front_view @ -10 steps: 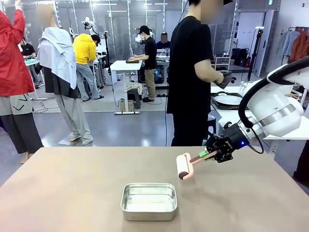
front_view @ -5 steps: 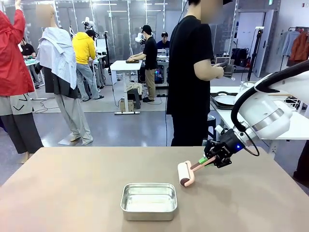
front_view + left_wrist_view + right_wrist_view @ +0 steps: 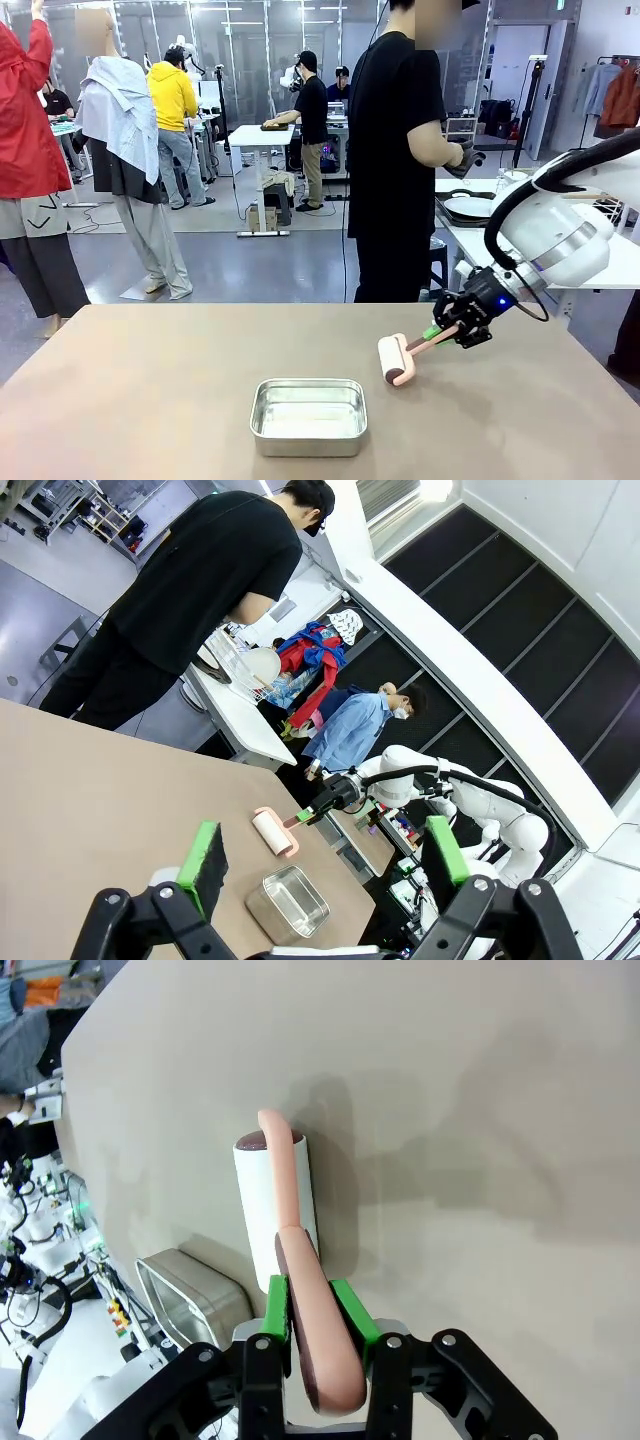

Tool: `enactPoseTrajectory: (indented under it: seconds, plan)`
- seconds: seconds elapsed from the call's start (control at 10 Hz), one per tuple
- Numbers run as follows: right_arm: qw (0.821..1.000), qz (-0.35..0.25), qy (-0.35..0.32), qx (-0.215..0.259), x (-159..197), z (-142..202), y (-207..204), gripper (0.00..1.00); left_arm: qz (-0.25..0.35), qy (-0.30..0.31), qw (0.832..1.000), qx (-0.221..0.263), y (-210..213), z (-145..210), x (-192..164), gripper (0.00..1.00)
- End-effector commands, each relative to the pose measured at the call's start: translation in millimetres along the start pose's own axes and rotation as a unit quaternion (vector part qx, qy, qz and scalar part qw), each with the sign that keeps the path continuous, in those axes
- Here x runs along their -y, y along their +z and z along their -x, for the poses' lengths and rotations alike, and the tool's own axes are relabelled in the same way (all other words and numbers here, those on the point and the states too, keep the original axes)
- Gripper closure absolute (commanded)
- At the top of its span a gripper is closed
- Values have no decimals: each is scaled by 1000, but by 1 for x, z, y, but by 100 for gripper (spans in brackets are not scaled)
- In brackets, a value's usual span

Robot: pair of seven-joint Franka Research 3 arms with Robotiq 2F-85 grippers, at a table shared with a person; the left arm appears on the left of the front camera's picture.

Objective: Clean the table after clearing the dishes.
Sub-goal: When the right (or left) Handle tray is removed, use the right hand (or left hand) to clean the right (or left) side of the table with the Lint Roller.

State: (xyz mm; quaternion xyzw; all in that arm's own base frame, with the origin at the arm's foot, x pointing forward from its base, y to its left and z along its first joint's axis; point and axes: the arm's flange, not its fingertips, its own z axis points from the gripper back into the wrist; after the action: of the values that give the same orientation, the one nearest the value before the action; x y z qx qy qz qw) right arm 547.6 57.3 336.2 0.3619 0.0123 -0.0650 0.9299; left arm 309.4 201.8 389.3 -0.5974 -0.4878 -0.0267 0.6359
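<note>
Shiny rectangular steel tin (image 3: 308,415)

A white desk (image 3: 262,135) stands mid-room on the glossy grey floor (image 3: 250,270). Behind it runs a glass partition wall (image 3: 240,40) catching ceiling light. Right of it and nearer stands a white-topped desk (image 3: 475,241); farther right, a clothes rack (image 3: 618,90) with garments.

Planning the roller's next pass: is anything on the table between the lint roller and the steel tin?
Nothing; in the front view, the table between the lint roller and the steel tin is bare.
</note>
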Motion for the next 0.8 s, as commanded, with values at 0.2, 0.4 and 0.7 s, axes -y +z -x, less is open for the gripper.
enactPoseTrajectory:
  seconds: [0.2, 0.4, 0.7]
  plan:
    - [992, 97, -76, 16, 43, 35, 39, 77, 6, -1, 1000, -1, 3, 1, 4, 0]
    - [982, 158, -98, 12, 55, 48, 55, 77, 6, -1, 1000, -1, 3, 1, 4, 0]
    - [968, 214, -131, 15, 54, 59, 92, 77, 6, -1, 1000, -1, 3, 1, 4, 0]
